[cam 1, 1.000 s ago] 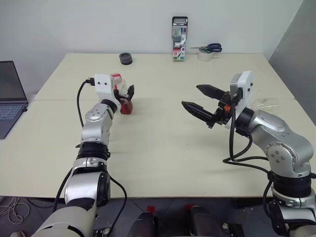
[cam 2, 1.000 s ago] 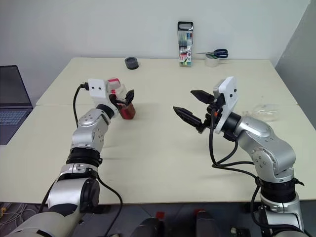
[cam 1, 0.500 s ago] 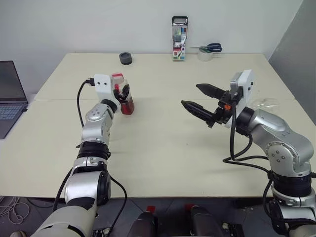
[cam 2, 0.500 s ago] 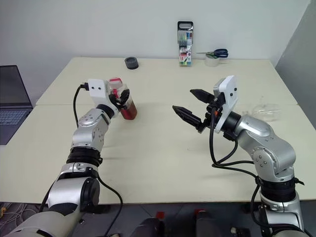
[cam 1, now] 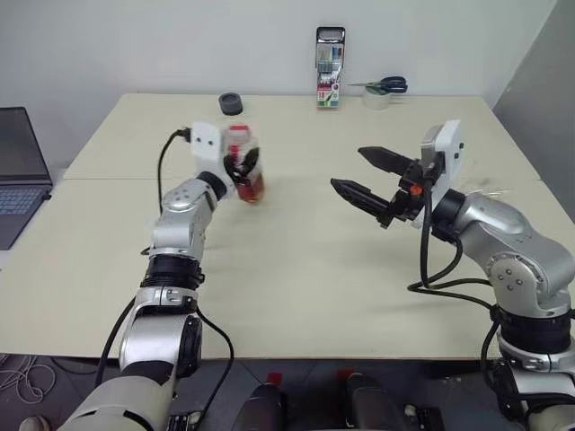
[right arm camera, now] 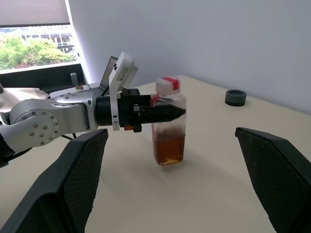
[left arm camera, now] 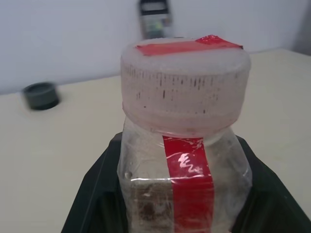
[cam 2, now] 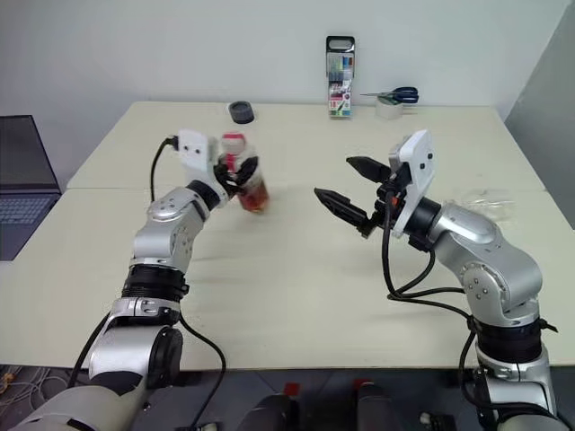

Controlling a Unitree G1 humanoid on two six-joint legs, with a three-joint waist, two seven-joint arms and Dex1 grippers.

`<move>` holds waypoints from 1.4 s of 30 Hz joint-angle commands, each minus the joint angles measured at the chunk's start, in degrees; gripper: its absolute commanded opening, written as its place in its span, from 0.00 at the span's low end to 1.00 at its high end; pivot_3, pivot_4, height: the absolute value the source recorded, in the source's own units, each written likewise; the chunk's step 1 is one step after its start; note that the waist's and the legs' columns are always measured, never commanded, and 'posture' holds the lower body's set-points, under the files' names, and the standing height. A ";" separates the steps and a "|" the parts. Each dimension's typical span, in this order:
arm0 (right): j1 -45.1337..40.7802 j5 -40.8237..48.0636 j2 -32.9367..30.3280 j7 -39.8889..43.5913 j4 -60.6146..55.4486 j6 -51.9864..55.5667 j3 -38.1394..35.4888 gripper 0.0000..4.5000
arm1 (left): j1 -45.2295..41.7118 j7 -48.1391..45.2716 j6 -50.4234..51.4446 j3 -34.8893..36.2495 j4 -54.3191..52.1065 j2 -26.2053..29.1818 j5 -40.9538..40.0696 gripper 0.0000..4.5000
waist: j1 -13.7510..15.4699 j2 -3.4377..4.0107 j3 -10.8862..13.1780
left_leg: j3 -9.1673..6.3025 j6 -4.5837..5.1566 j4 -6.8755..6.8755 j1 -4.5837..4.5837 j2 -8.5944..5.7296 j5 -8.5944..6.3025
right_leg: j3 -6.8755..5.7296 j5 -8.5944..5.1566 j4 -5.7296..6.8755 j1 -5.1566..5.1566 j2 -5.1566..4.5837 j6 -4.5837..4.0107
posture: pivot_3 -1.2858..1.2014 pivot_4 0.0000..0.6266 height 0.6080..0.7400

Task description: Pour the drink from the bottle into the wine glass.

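The bottle (cam 1: 243,167) is clear plastic with a whitish cap bearing a red strip, and it leans slightly. The reddish-amber drink (right arm camera: 168,145) fills its lower part. My left gripper (cam 1: 241,165) is shut on the bottle's upper body, its black fingers (left arm camera: 92,194) on both sides. The base hangs close over the table; I cannot tell whether it touches. My right gripper (cam 1: 349,169) is open to the right of the bottle, holding nothing and pointing toward it. The wine glass (cam 2: 490,199) is a faint clear shape on the table behind my right forearm, partly hidden.
A laptop (cam 1: 18,171) sits at the left table edge. At the back stand a black tape roll (cam 1: 230,103), a marker pack (cam 1: 329,67) and scissors (cam 1: 384,86) on a white tape roll (cam 1: 375,100). The tabletop (cam 1: 296,260) between my arms is bare.
My left gripper shut on the bottle, then carried it to the right and slightly up, tilting it. The right gripper stayed where it was, open.
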 commanded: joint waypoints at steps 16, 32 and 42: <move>-5.59 10.32 -0.96 -5.77 -5.21 10.98 -5.13 1.00 | -5.83 -34.73 9.76 -11.79 -15.00 -0.78 -11.00 0.44 | -0.26 0.01 0.00 | 0.03 0.01 0.03 -0.10 0.04 0.01 | 0.02 0.00 0.04 -0.10 0.02 0.00 | 0.52 0.24 1.00; -5.61 10.35 -1.39 -6.46 -5.48 10.09 -1.64 1.00 | -6.51 -34.24 8.71 -10.75 -11.98 -0.93 -10.11 0.44 | -0.29 0.01 0.00 | 0.03 0.02 0.05 -0.09 0.03 0.01 | 0.01 0.00 0.06 -0.10 0.02 0.00 | 0.52 0.24 1.00; -5.68 4.61 -0.67 -6.03 -1.54 6.14 -0.17 1.00 | -6.81 -34.36 9.16 -10.65 -12.01 -0.72 -10.17 0.44 | -0.30 0.01 0.00 | 0.03 0.02 0.06 -0.10 0.02 0.01 | 0.01 0.00 0.08 -0.10 0.02 0.00 | 0.52 0.24 1.00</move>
